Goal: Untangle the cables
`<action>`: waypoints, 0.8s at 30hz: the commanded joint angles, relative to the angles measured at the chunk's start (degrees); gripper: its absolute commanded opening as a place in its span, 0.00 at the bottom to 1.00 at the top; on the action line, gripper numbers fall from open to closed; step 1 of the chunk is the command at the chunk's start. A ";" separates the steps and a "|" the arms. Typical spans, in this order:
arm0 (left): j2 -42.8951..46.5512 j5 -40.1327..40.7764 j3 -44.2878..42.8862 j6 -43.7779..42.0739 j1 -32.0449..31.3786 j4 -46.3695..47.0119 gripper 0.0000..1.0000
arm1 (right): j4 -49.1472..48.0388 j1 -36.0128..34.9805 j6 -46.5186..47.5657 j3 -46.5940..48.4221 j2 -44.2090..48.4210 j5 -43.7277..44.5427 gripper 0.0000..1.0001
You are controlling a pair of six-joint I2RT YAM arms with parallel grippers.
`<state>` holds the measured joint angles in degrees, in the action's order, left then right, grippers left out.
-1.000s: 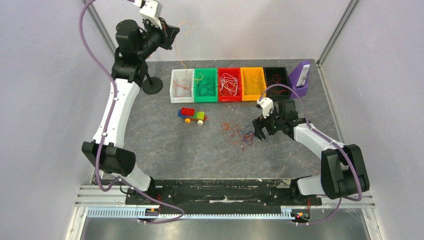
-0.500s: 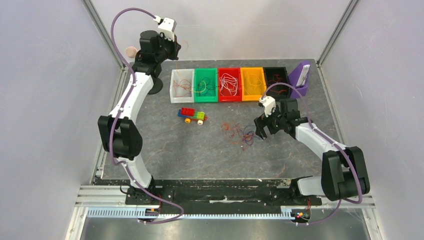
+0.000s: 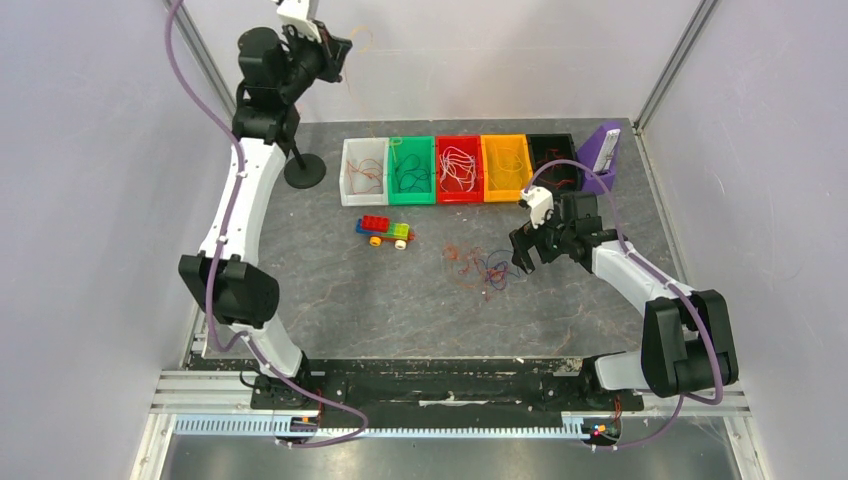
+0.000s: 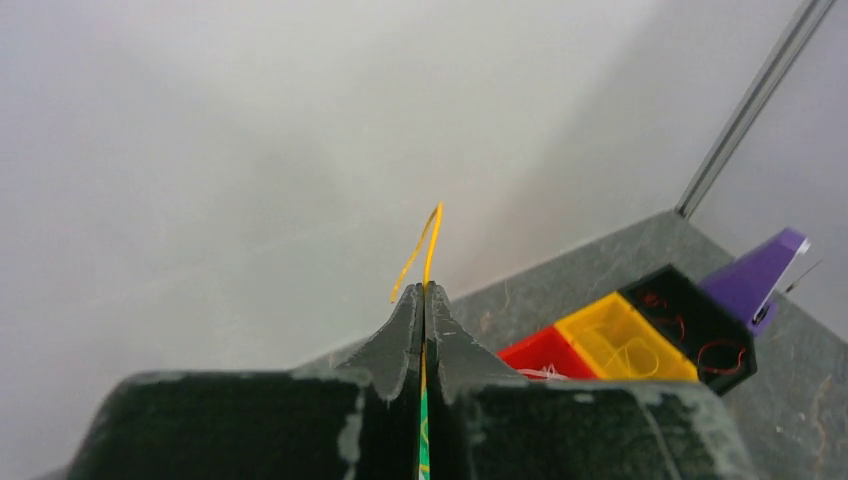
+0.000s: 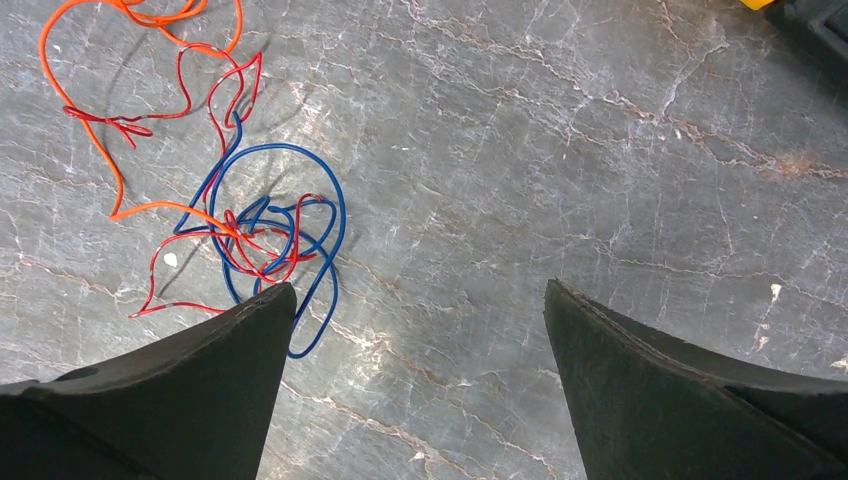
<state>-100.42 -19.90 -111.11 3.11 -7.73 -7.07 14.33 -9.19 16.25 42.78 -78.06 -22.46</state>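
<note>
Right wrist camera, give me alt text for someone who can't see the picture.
The right gripper hangs open over a grey marbled table, nothing between its jaws. A loose tangle of blue, red and orange cables lies on the table beside one jaw, toward the frame's upper left.

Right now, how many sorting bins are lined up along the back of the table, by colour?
White bin: 1
Green bin: 1
Red bin: 1
Yellow-orange bin: 1
Black bin: 1
Total: 5 bins
The purple holder at the right end of the row is not counted.
</note>
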 commanded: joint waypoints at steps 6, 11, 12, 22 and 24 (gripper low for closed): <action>2.77 -1.20 -6.57 2.92 0.69 1.17 0.02 | -0.94 0.30 0.50 2.13 0.65 -0.99 0.98; 2.81 -8.31 -6.49 8.03 0.61 2.42 0.02 | -1.23 2.04 0.72 3.18 1.57 -2.65 0.98; 2.76 -9.86 -6.52 9.32 0.60 3.03 0.02 | -1.18 2.81 0.63 3.67 1.68 -3.59 0.98; 0.25 -15.96 -11.41 17.61 -2.95 5.63 0.02 | -1.75 11.06 0.53 13.07 2.02 -16.88 0.97; 0.00 -16.41 -11.41 17.89 -4.62 5.66 0.02 | -3.34 11.12 -0.92 16.71 1.99 -21.47 0.92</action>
<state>-99.92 -32.71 -119.79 16.91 -9.39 -4.36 14.92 0.95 16.71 51.59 -77.82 -33.41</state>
